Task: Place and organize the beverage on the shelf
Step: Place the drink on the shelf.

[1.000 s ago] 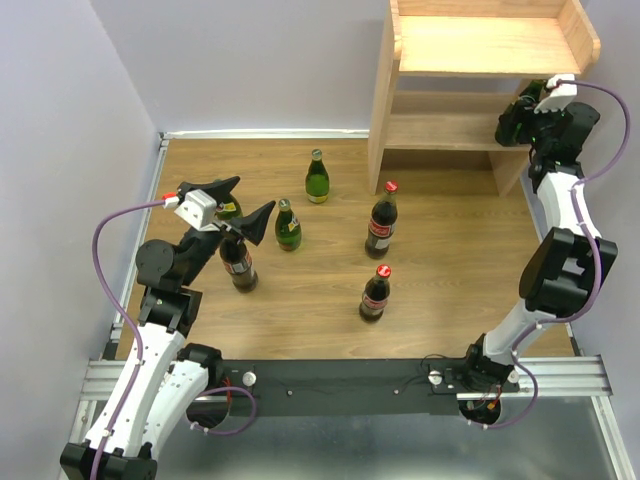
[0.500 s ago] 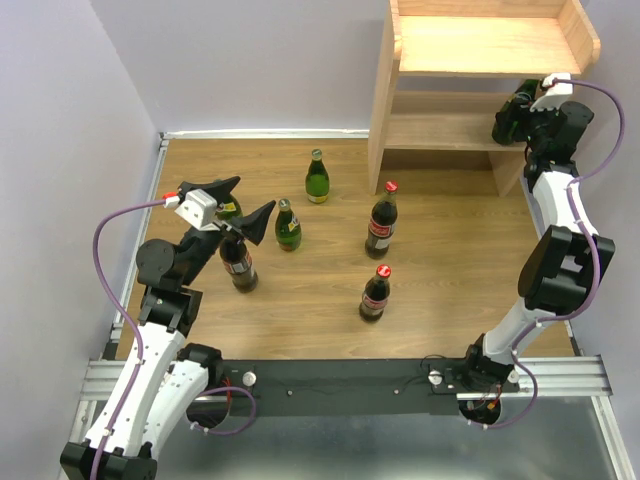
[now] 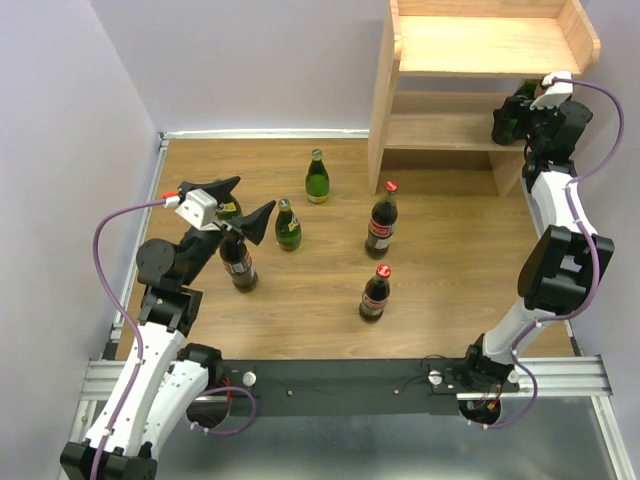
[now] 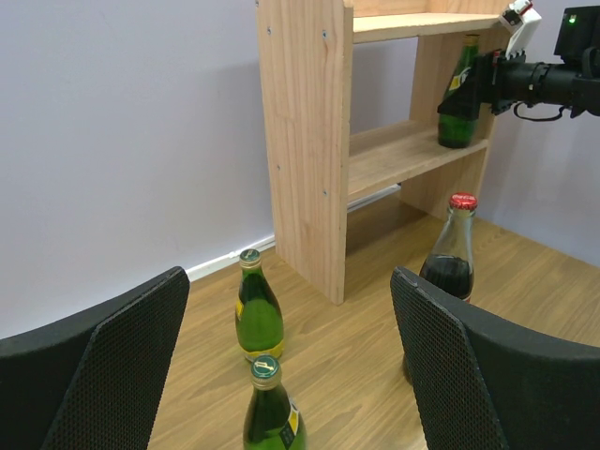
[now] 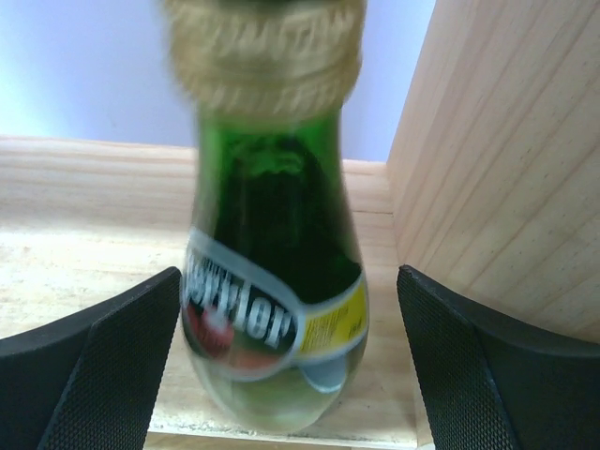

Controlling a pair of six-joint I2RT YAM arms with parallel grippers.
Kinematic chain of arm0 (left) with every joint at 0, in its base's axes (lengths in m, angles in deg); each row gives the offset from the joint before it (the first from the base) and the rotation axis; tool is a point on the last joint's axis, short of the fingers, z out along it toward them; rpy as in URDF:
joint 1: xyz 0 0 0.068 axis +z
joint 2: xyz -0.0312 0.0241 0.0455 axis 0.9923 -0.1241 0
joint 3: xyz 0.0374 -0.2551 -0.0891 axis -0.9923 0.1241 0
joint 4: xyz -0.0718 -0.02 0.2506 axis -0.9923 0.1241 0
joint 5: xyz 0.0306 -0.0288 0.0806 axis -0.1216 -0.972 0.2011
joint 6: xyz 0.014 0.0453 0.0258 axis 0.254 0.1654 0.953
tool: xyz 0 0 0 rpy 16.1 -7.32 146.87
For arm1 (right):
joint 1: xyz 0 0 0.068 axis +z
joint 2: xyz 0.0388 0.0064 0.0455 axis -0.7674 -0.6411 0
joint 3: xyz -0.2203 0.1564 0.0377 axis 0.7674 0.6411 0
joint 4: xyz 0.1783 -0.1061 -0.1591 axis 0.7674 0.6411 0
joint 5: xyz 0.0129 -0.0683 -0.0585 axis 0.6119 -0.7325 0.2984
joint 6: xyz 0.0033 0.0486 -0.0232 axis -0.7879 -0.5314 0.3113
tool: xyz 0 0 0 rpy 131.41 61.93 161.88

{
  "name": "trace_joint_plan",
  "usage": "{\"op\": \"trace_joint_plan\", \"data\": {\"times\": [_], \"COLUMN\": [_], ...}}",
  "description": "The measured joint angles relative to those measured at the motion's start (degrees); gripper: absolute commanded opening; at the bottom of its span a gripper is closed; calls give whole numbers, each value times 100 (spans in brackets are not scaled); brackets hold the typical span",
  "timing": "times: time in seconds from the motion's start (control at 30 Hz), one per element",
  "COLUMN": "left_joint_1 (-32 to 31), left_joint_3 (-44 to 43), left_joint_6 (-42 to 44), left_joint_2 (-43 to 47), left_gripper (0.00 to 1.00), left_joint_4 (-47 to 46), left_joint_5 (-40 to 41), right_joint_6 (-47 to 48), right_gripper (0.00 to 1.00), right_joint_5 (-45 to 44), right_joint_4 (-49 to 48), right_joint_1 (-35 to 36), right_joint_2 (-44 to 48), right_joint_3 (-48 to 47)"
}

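My right gripper (image 3: 507,122) (image 5: 289,281) is open at the wood shelf's (image 3: 480,45) lower tier (image 5: 84,272). Its fingers stand on either side of a green bottle with a gold cap (image 5: 272,319) (image 3: 523,95), with a gap on each side. The bottle stands upright on that tier by the right side panel. My left gripper (image 3: 254,193) (image 4: 289,279) is open and empty, held above the left bottles. On the floor stand three green bottles (image 3: 317,178) (image 3: 288,226) (image 3: 229,209) and three cola bottles (image 3: 238,263) (image 3: 381,219) (image 3: 375,293).
The shelf's top board (image 3: 490,42) carries nothing. The shelf's left side panel (image 4: 305,141) stands to the right of the far green bottle (image 4: 259,309). Purple walls close in the left and back.
My right wrist has shifted a little farther toward the shelf at the green bottle. The left arm and the floor bottles have not moved.
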Motion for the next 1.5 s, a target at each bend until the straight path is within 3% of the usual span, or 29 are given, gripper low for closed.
{"op": "trace_joint_plan", "data": {"times": [1.03,1.13,1.37,1.5], "left_joint_1": [0,0,0,0], "left_joint_3": [0,0,0,0], "left_joint_6": [2,2,2,2], "left_joint_2": [17,17,17,17], "left_gripper": [96,96,96,96], "left_joint_4": [0,0,0,0], "left_joint_5": [0,0,0,0], "right_joint_6": [-13,-31,-68,-50], "right_gripper": [97,91,59,48], "right_joint_5": [-321,-334,-356,-348], "right_joint_4": [-157,-157,-160,-162], "right_joint_1": [-2,-2,11,20], "right_joint_2": [579,579,566,520], "right_joint_3": [833,859,857,798]}}
